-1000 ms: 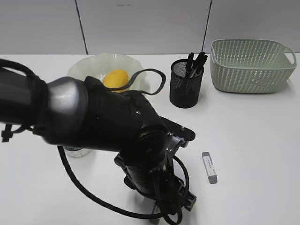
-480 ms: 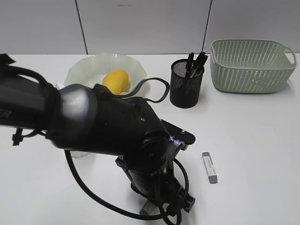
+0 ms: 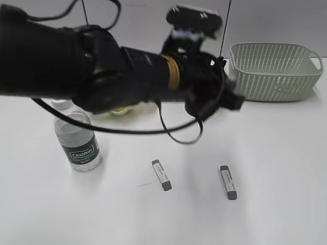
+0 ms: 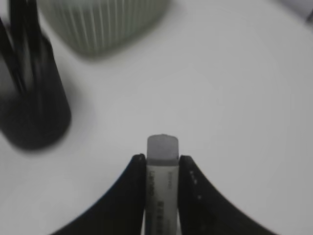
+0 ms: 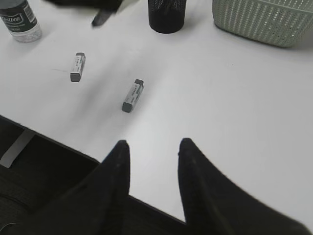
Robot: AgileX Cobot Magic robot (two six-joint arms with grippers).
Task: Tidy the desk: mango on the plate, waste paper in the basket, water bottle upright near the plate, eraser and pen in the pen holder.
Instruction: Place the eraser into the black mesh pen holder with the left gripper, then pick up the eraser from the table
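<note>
My left gripper (image 4: 163, 160) is shut on a grey-and-white eraser (image 4: 163, 147) and holds it above the desk (image 3: 276, 153), right of the black mesh pen holder (image 4: 32, 107). In the exterior view the left gripper (image 3: 231, 99) hangs in front of the pen holder and hides it. Two more erasers (image 3: 161, 174) (image 3: 228, 181) lie on the desk. The water bottle (image 3: 76, 140) stands upright at the left. The basket (image 3: 276, 71) is at the back right. My right gripper (image 5: 154, 147) is open and empty over the desk's front edge. The mango, plate and waste paper are hidden.
Pens (image 4: 19, 39) stand in the pen holder, which also shows in the right wrist view (image 5: 167, 14). The left arm (image 3: 102, 71) spans the back left of the desk. The two loose erasers (image 5: 78, 66) (image 5: 133, 95) lie ahead of my right gripper.
The left arm has risen from the desk's front middle and swung back and right toward the pen holder, holding an eraser. The bottle and a second loose eraser are now uncovered.
</note>
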